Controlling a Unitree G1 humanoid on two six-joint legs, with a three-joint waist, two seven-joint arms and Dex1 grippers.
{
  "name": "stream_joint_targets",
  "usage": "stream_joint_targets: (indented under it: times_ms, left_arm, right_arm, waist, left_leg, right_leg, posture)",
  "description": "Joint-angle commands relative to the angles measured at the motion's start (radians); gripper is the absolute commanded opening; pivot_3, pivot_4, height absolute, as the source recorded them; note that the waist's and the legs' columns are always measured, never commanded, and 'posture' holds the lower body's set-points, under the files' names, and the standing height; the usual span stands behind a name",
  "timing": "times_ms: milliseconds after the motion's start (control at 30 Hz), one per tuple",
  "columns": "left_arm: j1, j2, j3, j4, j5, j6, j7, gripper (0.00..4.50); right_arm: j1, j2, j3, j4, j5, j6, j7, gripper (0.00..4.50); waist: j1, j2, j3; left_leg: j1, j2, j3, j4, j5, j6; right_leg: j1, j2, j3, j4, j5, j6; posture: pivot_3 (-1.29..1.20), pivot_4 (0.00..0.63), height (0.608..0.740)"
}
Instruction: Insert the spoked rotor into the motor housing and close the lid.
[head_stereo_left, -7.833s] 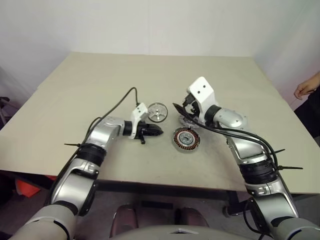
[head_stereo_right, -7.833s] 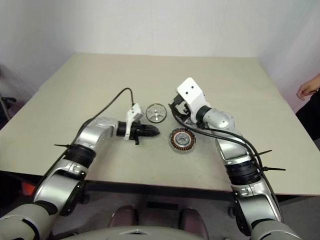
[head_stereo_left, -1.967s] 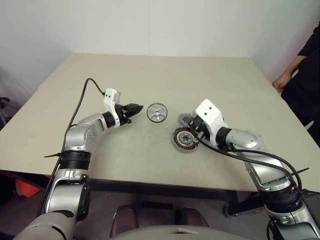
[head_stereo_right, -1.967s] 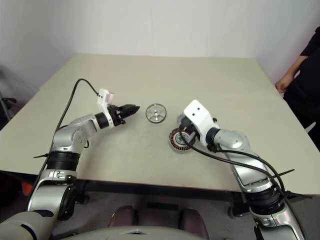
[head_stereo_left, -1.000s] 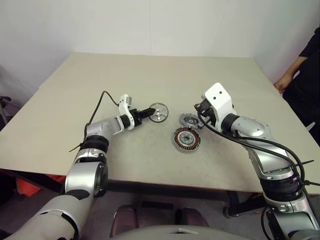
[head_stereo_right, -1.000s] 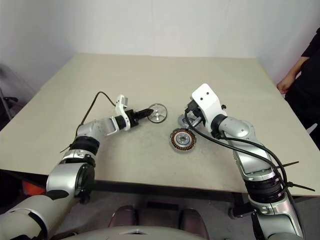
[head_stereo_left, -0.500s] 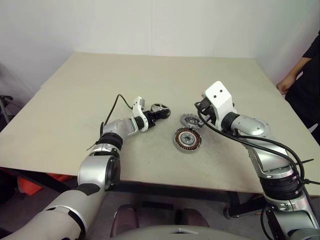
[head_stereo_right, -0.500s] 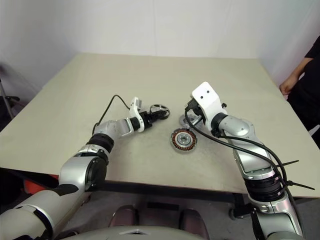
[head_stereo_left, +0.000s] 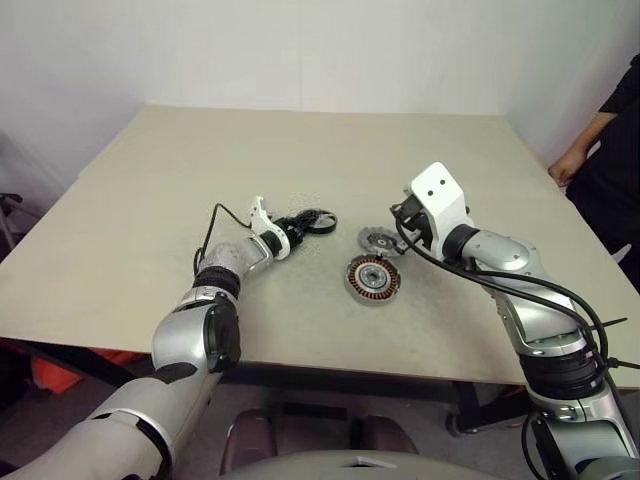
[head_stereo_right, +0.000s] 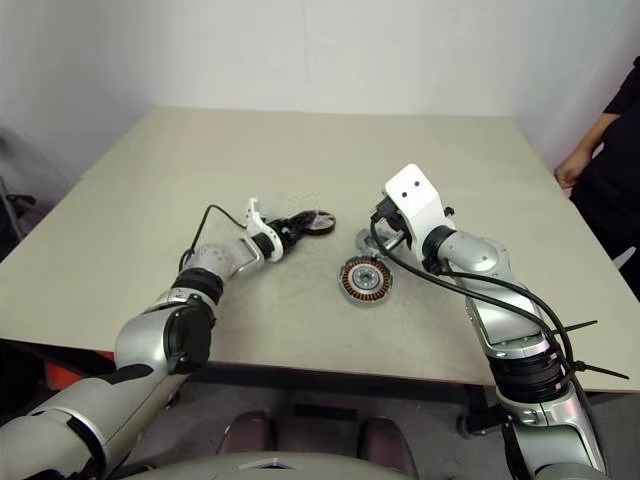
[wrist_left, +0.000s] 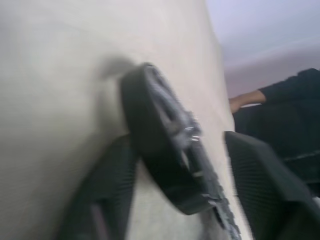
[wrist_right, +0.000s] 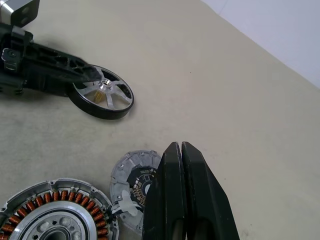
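On the table (head_stereo_left: 150, 200) the spoked rotor (wrist_right: 101, 93) sits tilted between the left gripper (head_stereo_left: 312, 224)'s part-open fingers, arm stretched low. Nearer lies the motor housing (head_stereo_left: 374, 277). Right gripper (wrist_right: 179, 165), fingers pressed together and empty, hovers above a small grey disc (wrist_right: 131, 175).

Our left gripper (head_stereo_left: 312, 223) reaches low across the table, fingers parted — our right gripper (wrist_right: 181, 165) hangs raised, fingers pressed together.
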Motion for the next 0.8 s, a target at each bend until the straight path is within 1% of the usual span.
stream_joint_targets:
  times_ms: [33,67,300,400,467,633,800]
  left_arm:
    - [-0.009,0.008,0.02,-0.014,-0.027,0.029,-0.008,1.26]
    - [-0.006,0.009,0.021,-0.017,-0.026,0.034,-0.009,0.93]
    - [-0.002,0.009,0.024,-0.021,-0.037,0.06,-0.012,0.93]
    - [0.0,0.005,0.026,-0.024,-0.042,0.066,-0.018,0.44]
    - [0.0,0.007,0.034,-0.019,-0.052,0.079,-0.009,0.43]
    - [-0.002,0.02,0.073,-0.031,-0.103,0.159,-0.052,0.43]
    - [-0.022,0.035,0.114,-0.091,-0.198,0.337,-0.135,0.43]
  right_arm:
    - [-0.015,-0.006,-0.028,-0.01,0.0,-0.023,-0.006,0.0]
    - [-0.015,-0.006,-0.028,-0.008,-0.001,-0.024,-0.006,0.0]
    - [-0.02,-0.008,-0.023,0.001,-0.008,-0.033,-0.009,0.0]
    - [-0.022,-0.007,-0.025,0.006,-0.013,-0.035,-0.015,0.0]
    - [-0.023,-0.008,-0.028,0.008,-0.015,-0.034,-0.019,0.0]
    - [-0.022,-0.013,-0.044,0.022,-0.026,-0.029,-0.041,0.0]
    - [-0.051,-0.029,-0.096,0.127,-0.09,0.013,-0.148,0.0]
  waist:
    - [0.001,0.0,0.0]
    - [0.001,0.0,0.0]
    - [0.0,0.0,0.0]
    - [0.001,0.0,0.0]
    - [0.001,0.0,0.0]
    - [0.001,0.0,0.0]
    - [0.002,0.0,0.001]
  left_leg:
    - [0.0,0.0,0.0,0.0,0.0,0.0]
    - [0.0,0.0,0.0,0.0,0.0,0.0]
    - [0.0,0.0,0.0,0.0,0.0,0.0]
    - [0.0,0.0,0.0,0.0,0.0,0.0]
    - [0.0,0.0,0.0,-0.001,0.0,0.0]
    - [0.0,0.0,0.0,-0.001,0.0,0.0]
    - [0.0,-0.001,0.0,-0.001,0.0,0.0]
  right_leg:
    - [0.0,0.0,0.0,0.0,0.0,0.0]
    - [0.0,0.0,0.0,-0.001,0.0,0.0]
    - [0.001,0.0,0.0,0.0,0.0,0.0]
    - [0.001,0.0,0.0,-0.001,0.0,0.0]
    - [0.001,0.0,0.0,-0.001,0.0,0.0]
    - [0.0,0.0,0.0,-0.001,0.0,0.0]
    - [-0.001,-0.001,0.0,-0.001,0.0,0.0]
  posture:
    - [0.0,0.0,0.74]
    - [0.0,0.0,0.74]
    - [0.0,0.0,0.74]
    - [0.0,0.0,0.74]
    - [0.0,0.0,0.74]
    - [0.0,0.0,0.74]
    - [0.0,0.0,0.74]
